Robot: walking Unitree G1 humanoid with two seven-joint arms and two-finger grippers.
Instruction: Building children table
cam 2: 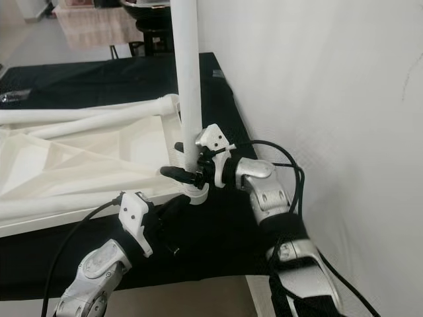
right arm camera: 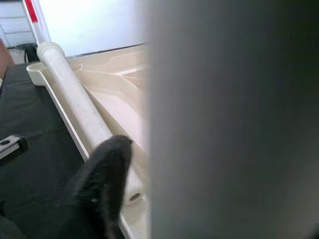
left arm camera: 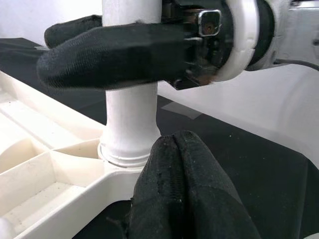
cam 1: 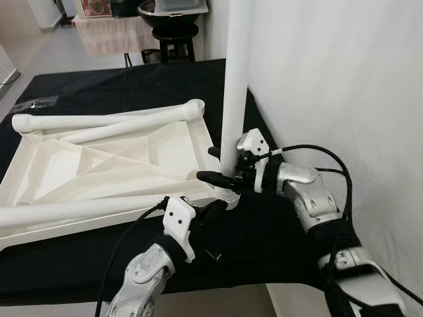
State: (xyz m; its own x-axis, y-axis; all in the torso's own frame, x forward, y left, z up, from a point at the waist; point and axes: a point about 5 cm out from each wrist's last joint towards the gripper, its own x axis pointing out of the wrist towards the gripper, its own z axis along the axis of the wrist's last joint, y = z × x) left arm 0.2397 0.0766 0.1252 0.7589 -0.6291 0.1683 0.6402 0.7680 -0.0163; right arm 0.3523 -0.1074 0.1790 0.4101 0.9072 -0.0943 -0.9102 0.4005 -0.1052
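The white children's table top (cam 1: 198,142) lies upside down on a black cloth. One white leg (cam 1: 234,79) stands upright in the socket at its near right corner. My right gripper (cam 1: 209,163) is shut on this leg just above the socket, one black finger in front and one behind. In the left wrist view the leg's base (left arm camera: 130,124) sits in the socket collar, with the right gripper's fingers (left arm camera: 109,55) wrapped around it. My left gripper (cam 1: 217,208) is shut with nothing in it. Its fingertips (left arm camera: 174,164) are pressed together, just below that corner.
Two loose legs (cam 1: 106,119) lie along the far side of the table top, another (cam 1: 79,210) along its near edge. A white wall (cam 1: 330,79) stands close on the right. Beyond the cloth are a black stool (cam 1: 175,39) and a small covered table (cam 1: 112,33).
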